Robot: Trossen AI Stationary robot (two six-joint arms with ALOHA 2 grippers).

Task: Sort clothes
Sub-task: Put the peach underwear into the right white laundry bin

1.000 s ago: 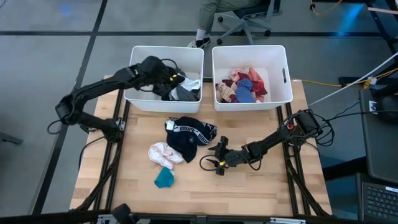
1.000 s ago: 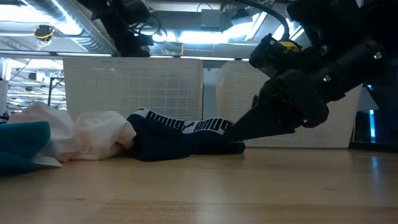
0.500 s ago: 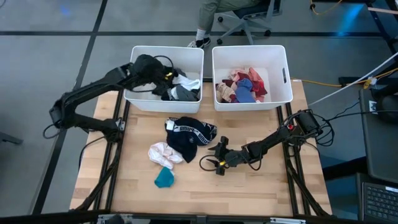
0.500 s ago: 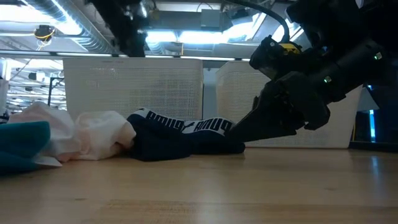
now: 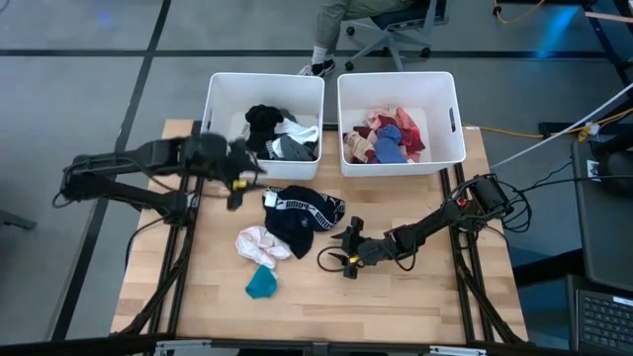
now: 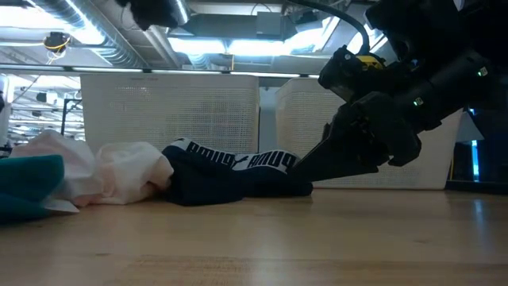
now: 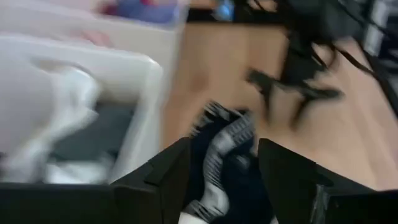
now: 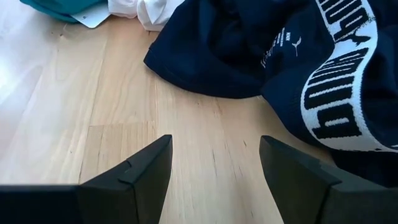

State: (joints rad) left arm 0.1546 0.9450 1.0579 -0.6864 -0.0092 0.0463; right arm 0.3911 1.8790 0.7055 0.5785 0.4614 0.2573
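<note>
The table [image 5: 415, 307] carries everything you are sorting; treat its bare wood as the staging area. At its far edge stand two white bins side by side. The left bin [image 5: 220, 158] holds dark, grey and white pieces; the right bin [image 5: 450, 148] holds red, pink and blue ones. This split suggests you are sorting by colour family, neutrals left and colours right.

Three garments lie unsorted on the table, bunched together near the middle:
- The navy garment with a white band [image 5: 302, 218] is the largest and lies nearest the bins, just in front of the left bin.
- The pale pink garment [image 5: 259, 244] touches its near-left edge.
- The small teal piece [image 5: 261, 285] lies just beside the pink one, closest to the front edge.

Left claw [image 5: 237, 188]: fingers apart and empty. It hangs just outside the left bin's front wall, above the table and beside the navy garment. Its wrist view looks past both fingers down onto that garment, but expect the pale pink piece to be its next pick.

Right claw [image 5: 341, 259]: fingers apart, holding nothing. It rests low on the table, just right of the navy garment, pointing at it but not touching. Judge it as waiting.
</note>
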